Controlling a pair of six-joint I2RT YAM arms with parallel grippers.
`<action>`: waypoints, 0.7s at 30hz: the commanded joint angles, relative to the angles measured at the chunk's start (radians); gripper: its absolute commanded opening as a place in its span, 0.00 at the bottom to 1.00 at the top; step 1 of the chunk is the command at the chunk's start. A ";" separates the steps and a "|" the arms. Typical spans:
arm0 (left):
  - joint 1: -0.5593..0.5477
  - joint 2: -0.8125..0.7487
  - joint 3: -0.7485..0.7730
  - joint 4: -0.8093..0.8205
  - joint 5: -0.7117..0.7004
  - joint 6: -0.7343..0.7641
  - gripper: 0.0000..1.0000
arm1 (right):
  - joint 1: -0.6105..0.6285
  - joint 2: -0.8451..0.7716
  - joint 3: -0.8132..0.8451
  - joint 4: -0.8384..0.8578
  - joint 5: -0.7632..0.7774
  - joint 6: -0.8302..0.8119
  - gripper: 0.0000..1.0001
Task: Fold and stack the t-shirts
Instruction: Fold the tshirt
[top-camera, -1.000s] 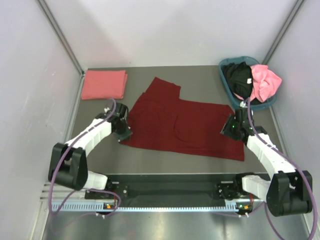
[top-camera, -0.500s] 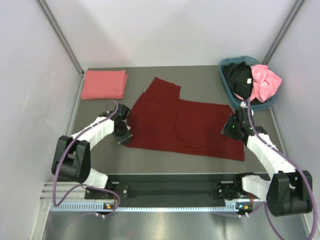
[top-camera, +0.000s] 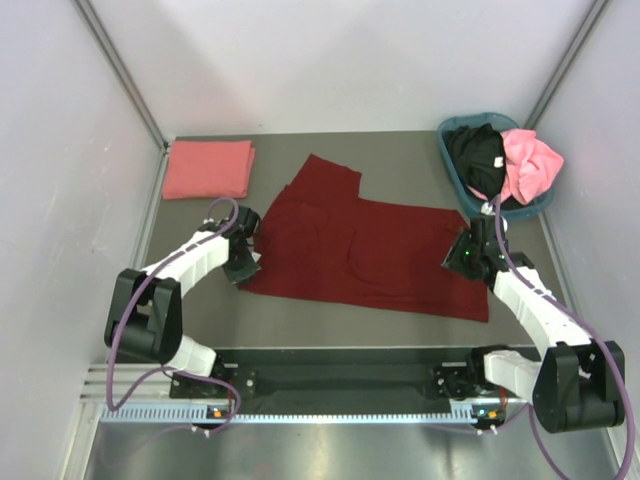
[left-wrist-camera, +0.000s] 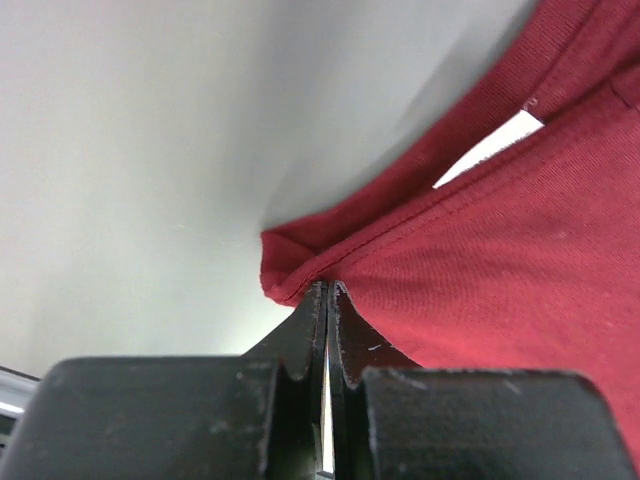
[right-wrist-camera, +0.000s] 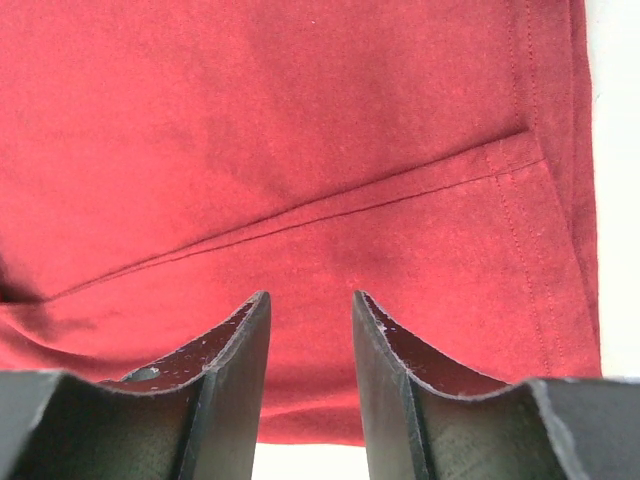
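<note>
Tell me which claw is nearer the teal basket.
Right. The right claw is open above the right edge of the maroon shirt, just short of the teal basket; the left claw is shut on its left edge, far from the basket.

There are four soft cloth shirts: one dark maroon red t-shirt (top-camera: 370, 250), one salmon-pink t-shirt (top-camera: 207, 168), one black t-shirt (top-camera: 475, 155) and one bright pink t-shirt (top-camera: 530, 165). There is one teal-blue plastic basket (top-camera: 446, 150).

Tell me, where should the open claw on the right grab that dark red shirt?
Probably the stitched right edge, approached low from outside: the dark red shirt lies flat, so only an edge offers a lip, and the left gripper pinches the opposite side.
</note>
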 joint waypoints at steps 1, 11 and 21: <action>0.004 0.013 -0.020 -0.008 -0.064 0.013 0.00 | 0.010 -0.002 -0.004 0.055 0.016 -0.007 0.39; 0.004 0.007 -0.086 0.039 -0.004 0.009 0.00 | 0.010 0.021 -0.007 0.058 0.025 0.001 0.39; 0.004 -0.017 0.083 -0.080 -0.088 0.065 0.31 | 0.010 -0.066 0.012 0.007 0.030 -0.034 0.40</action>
